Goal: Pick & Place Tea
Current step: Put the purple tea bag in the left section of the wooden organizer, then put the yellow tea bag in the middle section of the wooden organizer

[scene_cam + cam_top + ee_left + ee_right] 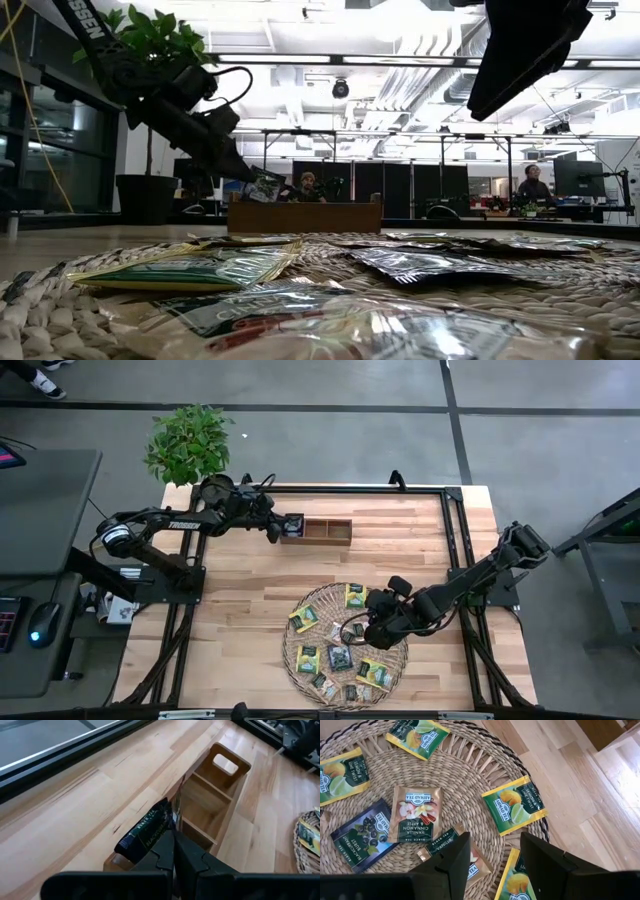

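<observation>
Potted plant (189,442) by the table's (240,610) far corner; computer mouse (40,625) alongside.

High view straight down; low view level across woven tray (60,300); wrist views close, tray shared.

Bare pale wooden bench (240,630) lies open from the round woven tray (295,660) toward nine o'clock. At twelve o'clock stands the long brown wooden divider box (328,531). The black metal frame rails (458,550) fence the edges; a leafy green plant (188,442) crowds the eleven o'clock corner.
</observation>
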`<state>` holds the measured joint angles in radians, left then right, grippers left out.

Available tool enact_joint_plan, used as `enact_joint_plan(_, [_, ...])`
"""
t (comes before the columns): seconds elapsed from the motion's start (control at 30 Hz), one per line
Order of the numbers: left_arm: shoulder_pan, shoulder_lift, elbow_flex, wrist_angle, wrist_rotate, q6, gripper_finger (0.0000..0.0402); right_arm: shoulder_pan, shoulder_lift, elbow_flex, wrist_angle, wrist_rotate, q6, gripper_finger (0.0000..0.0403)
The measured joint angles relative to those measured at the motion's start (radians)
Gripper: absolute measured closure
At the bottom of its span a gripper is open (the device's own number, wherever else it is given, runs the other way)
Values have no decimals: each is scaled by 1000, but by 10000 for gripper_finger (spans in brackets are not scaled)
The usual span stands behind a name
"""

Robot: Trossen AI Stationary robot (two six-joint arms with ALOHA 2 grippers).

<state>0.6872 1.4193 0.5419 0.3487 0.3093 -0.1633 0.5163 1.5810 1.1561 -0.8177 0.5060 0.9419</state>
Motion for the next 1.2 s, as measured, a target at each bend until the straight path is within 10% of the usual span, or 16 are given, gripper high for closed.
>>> enact_joint_plan(0.6, [0,-3,0,0,3,-2,279,0,0,0,-1,-16,0,235])
enact_joint_plan(1.2, [-102,-253,1,-49,73,-79,341,0,0,0,17,-57,-60,237])
